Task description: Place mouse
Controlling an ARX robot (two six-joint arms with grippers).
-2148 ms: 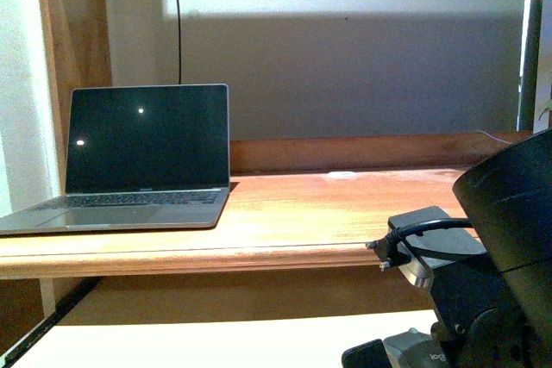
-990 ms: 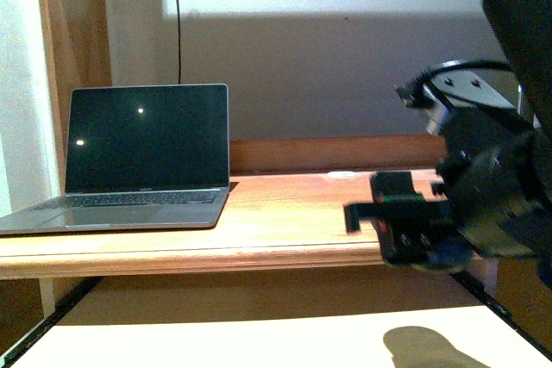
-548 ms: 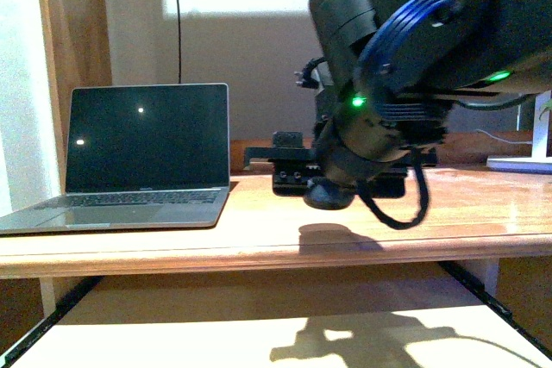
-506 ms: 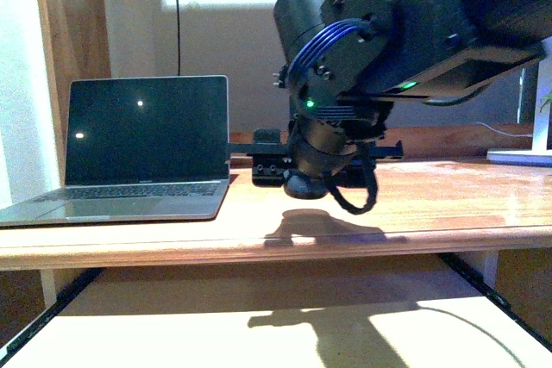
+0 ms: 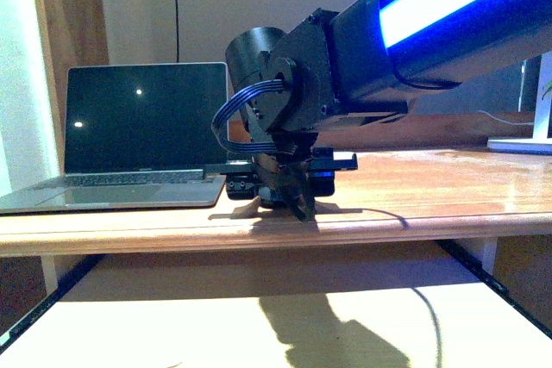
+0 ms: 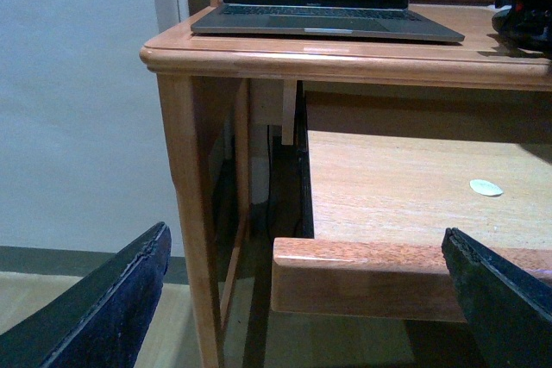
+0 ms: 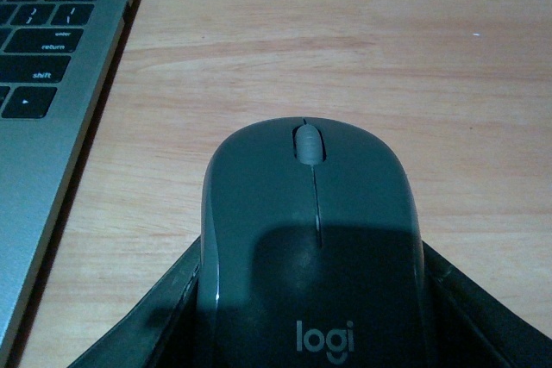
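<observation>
- Left gripper (image 6: 304, 239): hangs low in front of the desk (image 5: 414, 204), jaws spread wide, nothing between them. It is well apart from the work.
- Right gripper (image 5: 282, 187): reached out over the desk top and down at the surface. Its fingers (image 7: 164, 316) press both flanks of the mouse (image 7: 315, 239), so it is clamped on it.
- Step, as I judge it: the set-down itself. Carrying looks finished and release is not yet made.
- Mouse sits squarely between the jaws, scroll wheel pointing away from the wrist. Whether its underside touches the wood, I cannot tell.
- Next move calls for settling it flat, spreading the jaws evenly, then lifting clear without dragging it.
- Laptop (image 5: 142, 127): just beside the right gripper on its left, with a bare strip of desk between its edge and the mouse.
</observation>
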